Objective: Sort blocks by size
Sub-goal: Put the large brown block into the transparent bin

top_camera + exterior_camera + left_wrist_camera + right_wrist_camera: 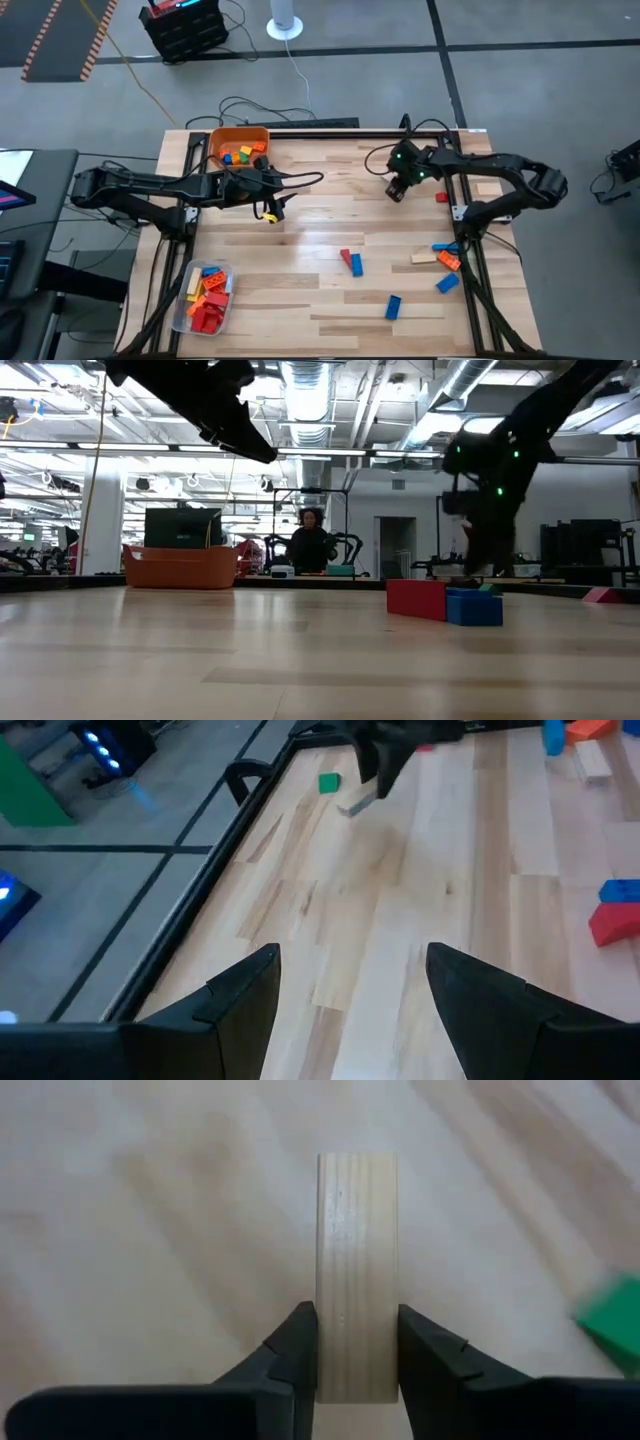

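Note:
My right gripper (pixel 397 192) hangs over the far right part of the table, shut on a tan rectangular block (pixel 357 1280). The left wrist view shows that block (pixel 352 806) below the fingers, with a small green block (pixel 328 783) on the table just beyond. My left gripper (pixel 350 990) is open over the far left part of the table (pixel 300 250), with nothing between its fingers. More blocks lie flat on the table's right half: a red and blue pair (pixel 352 262), a blue one (pixel 393 306), and a tan, orange and blue cluster (pixel 442 260). My right gripper pinches the tan block's two long sides (pixel 326 1342) between its two fingers, near one end. The fingers come steeply from above and lie across the block. The block's other end sticks out past the fingertips, and in the left wrist view it seems clear of the table.
An orange bin (pixel 238 146) with a few blocks stands at the far left corner. A clear tub (pixel 203 296) with red, orange and blue blocks stands at the near left. A small red block (pixel 441 198) lies near the right edge. Bare wood lies in the table's middle.

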